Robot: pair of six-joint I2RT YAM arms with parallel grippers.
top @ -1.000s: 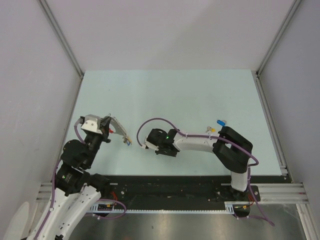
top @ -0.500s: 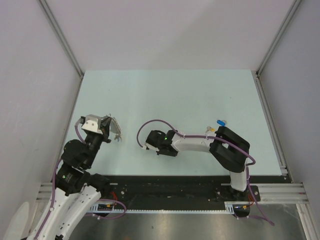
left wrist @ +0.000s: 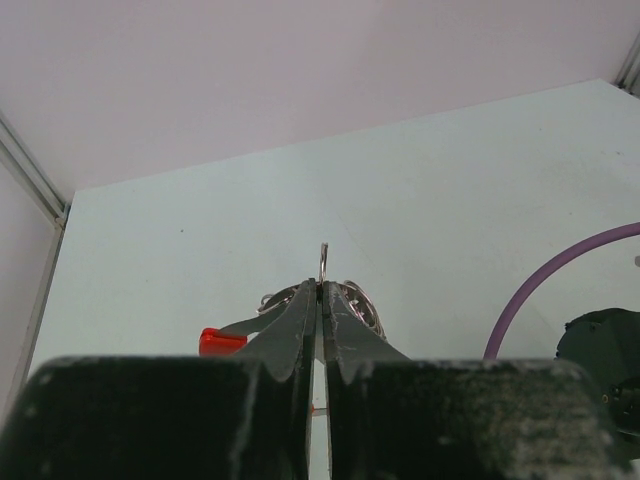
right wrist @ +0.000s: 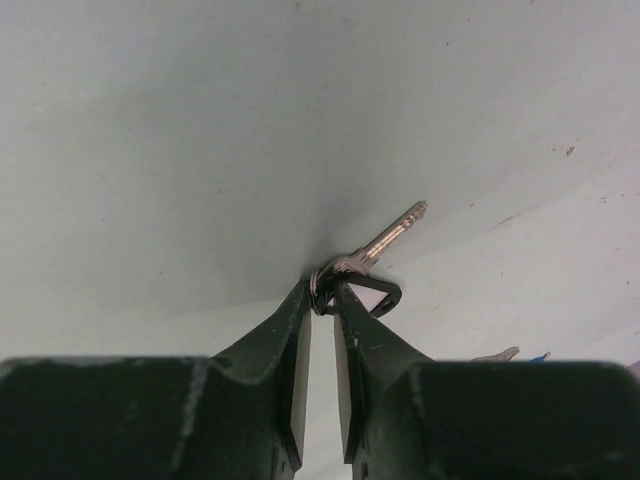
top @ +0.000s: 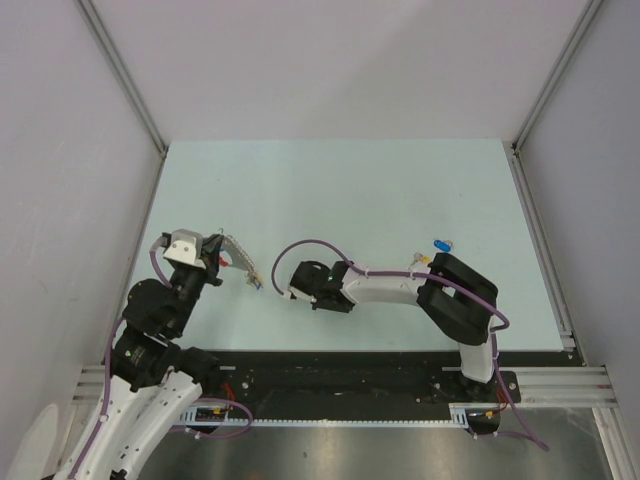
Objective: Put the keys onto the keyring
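My left gripper point(top: 216, 256) is shut on the keyring point(top: 240, 258), a large grey ring with a red section point(top: 221, 262), held above the table. Small keys dangle from its far end point(top: 253, 282), one bluish. In the left wrist view the ring's edge point(left wrist: 325, 258) sticks up between the shut fingers, with the red section point(left wrist: 222, 341) to their left. My right gripper point(right wrist: 322, 290) is closing on the small split ring of a silver key point(right wrist: 388, 238) with a black tag point(right wrist: 378, 297), low at the table. In the top view this gripper point(top: 303, 291) hides the key.
A short blue tag with a whitish end point(top: 441, 245) and a yellow-tagged key point(top: 421, 258) lie on the table by the right arm's elbow. A purple cable point(top: 300, 246) loops over the right wrist. Metal rails run along the table's left and right edges.
The keyring swung in toward the left gripper, then back out to the right. The right gripper has crept slightly left toward it, closing on the black-tagged key.
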